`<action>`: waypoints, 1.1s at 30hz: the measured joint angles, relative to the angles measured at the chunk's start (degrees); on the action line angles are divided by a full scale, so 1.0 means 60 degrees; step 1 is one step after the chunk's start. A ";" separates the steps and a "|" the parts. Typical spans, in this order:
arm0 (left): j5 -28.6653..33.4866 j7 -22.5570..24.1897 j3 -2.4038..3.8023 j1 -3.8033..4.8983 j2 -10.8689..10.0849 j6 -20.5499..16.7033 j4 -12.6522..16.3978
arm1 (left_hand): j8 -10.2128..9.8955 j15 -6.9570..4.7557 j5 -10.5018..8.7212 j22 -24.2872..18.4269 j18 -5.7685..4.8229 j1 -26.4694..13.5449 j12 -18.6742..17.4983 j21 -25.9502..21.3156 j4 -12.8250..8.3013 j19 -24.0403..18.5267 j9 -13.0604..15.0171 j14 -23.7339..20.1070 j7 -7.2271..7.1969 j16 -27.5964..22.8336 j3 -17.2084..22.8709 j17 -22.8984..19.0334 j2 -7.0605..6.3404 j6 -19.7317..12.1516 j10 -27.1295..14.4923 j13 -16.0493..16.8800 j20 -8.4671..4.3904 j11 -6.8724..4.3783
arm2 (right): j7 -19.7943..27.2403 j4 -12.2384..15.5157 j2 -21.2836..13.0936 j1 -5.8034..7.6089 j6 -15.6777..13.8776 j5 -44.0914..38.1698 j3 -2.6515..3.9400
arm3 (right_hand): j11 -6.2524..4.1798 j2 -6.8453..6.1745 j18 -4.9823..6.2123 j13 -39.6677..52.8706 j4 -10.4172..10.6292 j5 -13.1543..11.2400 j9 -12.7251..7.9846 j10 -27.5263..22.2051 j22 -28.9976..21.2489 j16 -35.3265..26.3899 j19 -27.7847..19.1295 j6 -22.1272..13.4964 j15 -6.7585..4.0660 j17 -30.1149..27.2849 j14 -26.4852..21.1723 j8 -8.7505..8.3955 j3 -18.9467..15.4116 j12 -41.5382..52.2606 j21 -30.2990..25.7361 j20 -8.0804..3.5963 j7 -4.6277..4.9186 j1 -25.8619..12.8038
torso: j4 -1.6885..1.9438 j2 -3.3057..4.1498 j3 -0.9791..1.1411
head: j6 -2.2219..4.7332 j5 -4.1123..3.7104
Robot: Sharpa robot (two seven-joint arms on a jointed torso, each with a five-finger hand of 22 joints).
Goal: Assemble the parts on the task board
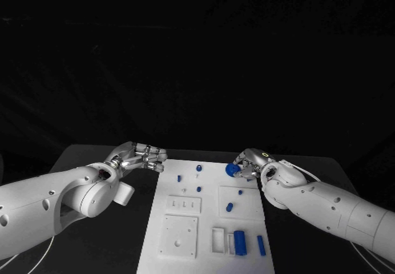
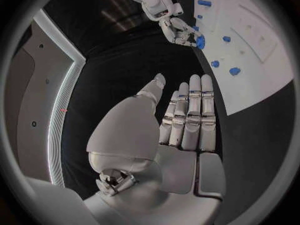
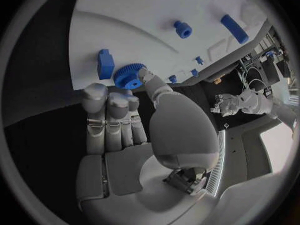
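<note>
The white task board [image 1: 185, 251] lies in the middle of the black table. My right hand [image 1: 253, 163] is at the board's far right edge and pinches a blue gear [image 1: 233, 169] between thumb and fingertips; the right wrist view shows the gear [image 3: 129, 76] just above the board [image 3: 137, 15], next to a blue block [image 3: 105, 63]. My left hand [image 1: 140, 155] hovers over the table by the board's far left corner, its fingers [image 2: 187, 115] straight, close together and holding nothing. From the left wrist view, the right hand [image 2: 178, 31] with the gear [image 2: 200, 41] is visible.
Small blue pegs [image 1: 199, 168] [image 1: 180, 178] [image 1: 198, 189] stand on the board's far half, another [image 1: 229, 206] mid-board. A blue block [image 1: 240, 242] and a blue bar [image 1: 261, 244] lie at the near right. Recessed white slots [image 1: 182, 204] sit left of centre.
</note>
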 measured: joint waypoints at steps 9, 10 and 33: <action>0.0000 -0.0005 0.0000 0.0000 0.0001 0.0018 -0.0006 | 0.0000 0.0000 0.0000 -0.0003 0.0000 0.0000 0.0000 0.0000 0.0000 0.0000 0.0007 0.0000 0.0000 0.0000 0.0000 0.0000 0.0000 0.0000 -0.0003 0.0000 0.0000 0.0003 | 0.0013 0.0001 -0.0009 -0.0002 -0.0003 0.0126 0.0006 | 0.0001 0.0018 0.0001 0.0019 0.0188 0.0000 0.0009 0.0000 -0.0001 0.0000 0.0000 0.0007 -0.0030 0.0059 0.0030 0.0000 -0.0108 -0.0002 0.0000 0.0000 -0.0007 -0.0106 | -0.0005 0.0000 -0.0004 | -0.0033 0.0001; 0.0000 -0.0006 0.0000 0.0000 0.0001 0.0020 -0.0009 | 0.0000 0.0000 0.0000 -0.0012 0.0000 0.0000 0.0000 0.0000 0.0000 0.0000 0.0007 0.0000 0.0000 0.0000 0.0000 0.0000 0.0000 0.0000 -0.0024 0.0000 0.0000 0.0024 | 0.0013 0.0001 -0.0009 -0.0003 -0.0003 0.0136 0.0007 | 0.0001 0.0018 0.0001 0.0019 0.0188 0.0000 0.0009 -0.0001 -0.0001 0.0000 0.0000 0.0008 -0.0030 0.0059 0.0030 0.0000 -0.0107 -0.0003 0.0000 0.0000 -0.0008 -0.0106 | -0.0006 -0.0001 -0.0004 | -0.0039 0.0001; 0.0000 -0.0013 0.0000 -0.0009 0.0039 0.0062 -0.0050 | 0.0000 0.0000 0.0000 -0.0013 0.0000 0.0000 0.0000 0.0041 -0.0056 0.0001 0.0004 0.0000 0.0000 0.0000 0.0003 0.0000 -0.0001 0.0000 -0.0067 0.0000 0.0000 0.0001 | -0.0012 -0.0089 0.0020 -0.0009 -0.0020 0.0218 0.0065 | 0.0002 0.0018 0.0001 -0.0048 0.0359 -0.0001 0.0008 -0.0002 -0.0002 -0.0046 0.0000 0.0024 -0.0030 0.0091 0.0030 0.0000 -0.0228 -0.0007 0.0001 -0.0001 -0.0023 -0.0105 | 0.0000 -0.0005 0.0005 | -0.0089 -0.0044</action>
